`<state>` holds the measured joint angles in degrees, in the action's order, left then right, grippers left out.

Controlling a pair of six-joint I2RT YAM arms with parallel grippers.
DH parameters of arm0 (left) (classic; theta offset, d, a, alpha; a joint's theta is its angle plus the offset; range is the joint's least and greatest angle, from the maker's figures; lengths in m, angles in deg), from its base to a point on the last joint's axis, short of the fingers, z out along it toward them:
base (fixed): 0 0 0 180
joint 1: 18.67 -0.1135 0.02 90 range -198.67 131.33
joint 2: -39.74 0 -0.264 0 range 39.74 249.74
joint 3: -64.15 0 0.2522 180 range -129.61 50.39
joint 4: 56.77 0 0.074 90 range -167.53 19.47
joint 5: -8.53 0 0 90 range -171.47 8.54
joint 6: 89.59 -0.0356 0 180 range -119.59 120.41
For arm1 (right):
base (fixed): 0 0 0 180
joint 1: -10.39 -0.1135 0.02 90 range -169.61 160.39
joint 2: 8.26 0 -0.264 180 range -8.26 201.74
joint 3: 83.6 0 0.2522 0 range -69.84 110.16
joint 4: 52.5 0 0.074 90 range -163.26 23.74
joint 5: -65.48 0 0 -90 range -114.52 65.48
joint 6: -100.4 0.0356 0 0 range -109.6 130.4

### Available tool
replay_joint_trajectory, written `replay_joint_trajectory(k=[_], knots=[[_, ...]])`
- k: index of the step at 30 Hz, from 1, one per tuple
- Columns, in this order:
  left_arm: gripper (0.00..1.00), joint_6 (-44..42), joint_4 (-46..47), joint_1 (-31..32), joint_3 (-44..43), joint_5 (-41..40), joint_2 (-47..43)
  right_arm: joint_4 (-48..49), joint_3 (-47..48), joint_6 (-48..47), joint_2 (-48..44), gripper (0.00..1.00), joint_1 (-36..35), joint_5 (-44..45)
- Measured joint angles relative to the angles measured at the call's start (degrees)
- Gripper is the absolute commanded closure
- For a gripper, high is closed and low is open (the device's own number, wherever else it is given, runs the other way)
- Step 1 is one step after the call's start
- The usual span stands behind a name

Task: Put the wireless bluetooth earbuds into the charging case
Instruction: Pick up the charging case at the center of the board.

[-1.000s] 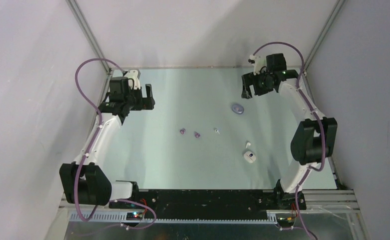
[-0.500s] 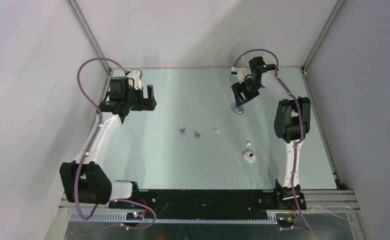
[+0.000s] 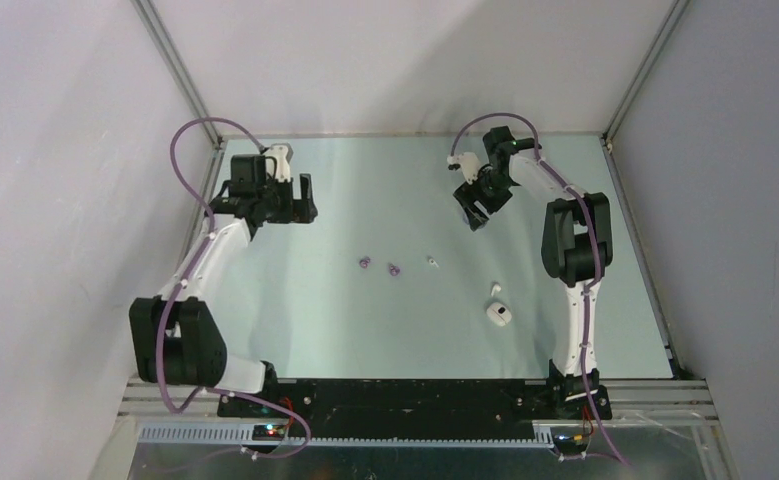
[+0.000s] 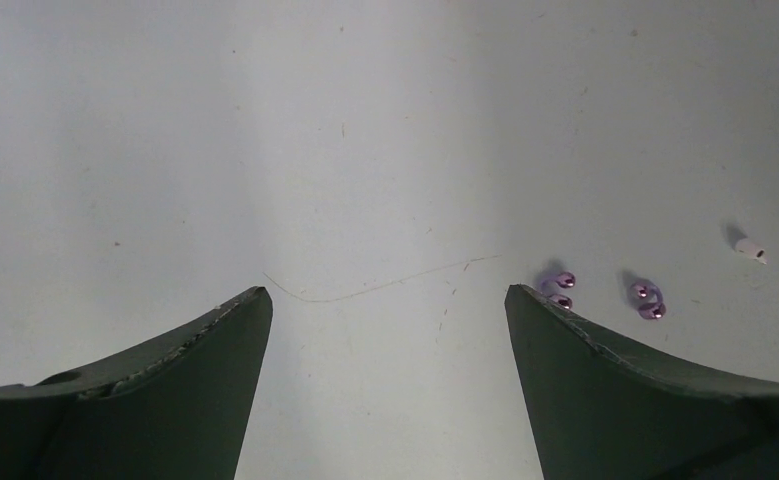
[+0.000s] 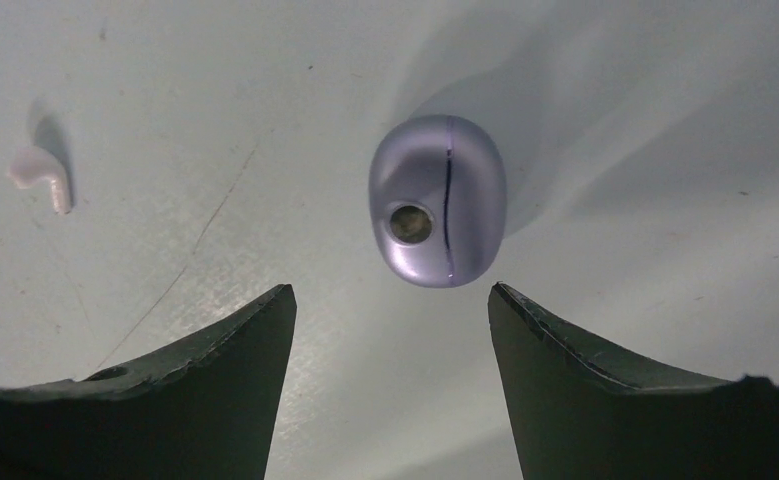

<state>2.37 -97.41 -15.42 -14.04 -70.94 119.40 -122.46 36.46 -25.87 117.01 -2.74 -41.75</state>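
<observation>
A closed pale purple charging case (image 5: pixel 437 212) lies on the table just beyond the tips of my right gripper (image 5: pixel 390 290), which is open and empty. In the top view that gripper (image 3: pixel 473 212) hangs over the case and hides it. Two purple earbuds (image 3: pixel 365 263) (image 3: pixel 394 269) lie mid-table, and they also show in the left wrist view (image 4: pixel 559 285) (image 4: pixel 648 298). One white earbud (image 3: pixel 432 260) lies to their right, another (image 3: pixel 495 288) beside a white case (image 3: pixel 499 313). My left gripper (image 3: pixel 298 205) is open and empty at the far left (image 4: pixel 387 295).
Metal frame posts (image 3: pixel 180 75) and pale walls close in the table (image 3: pixel 365 180) at the back and sides. A white earbud (image 5: pixel 43 175) lies left of the purple case in the right wrist view.
My right gripper has swung left and down from the back right corner to hover over the purple case, now hiding it from above. The left gripper has shifted slightly right.
</observation>
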Motion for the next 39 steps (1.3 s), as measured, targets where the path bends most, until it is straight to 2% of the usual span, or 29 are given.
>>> replay_joint_trajectory(k=[10,22,25,28,31,35,39], knots=[[0.07,0.63,3.04,0.46,1.88,-1.81,6.23,3.85,0.00,-1.95,1.60,0.25,0.00,1.97],[0.07,0.57,3.30,1.64,1.88,-1.86,6.88,4.79,0.22,-2.99,4.66,0.29,-0.33,2.43],[0.07,0.57,3.32,1.92,1.88,-1.84,6.88,5.09,0.22,-3.02,4.70,0.38,-0.68,3.43],[0.07,0.57,3.32,2.27,1.88,-1.86,6.86,5.44,0.33,-3.23,4.85,0.54,-0.92,4.20],[0.07,0.59,3.17,2.69,1.70,-1.84,6.88,5.60,0.35,-3.48,4.90,0.64,-1.14,4.92],[0.08,0.83,1.84,3.61,-1.64,-1.31,7.43,7.41,-1.75,-4.74,3.06,0.69,-1.84,5.57],[0.09,-0.70,0.74,5.55,-9.44,-0.07,9.20,13.11,-12.41,-7.28,-7.58,0.70,-4.00,5.09]])
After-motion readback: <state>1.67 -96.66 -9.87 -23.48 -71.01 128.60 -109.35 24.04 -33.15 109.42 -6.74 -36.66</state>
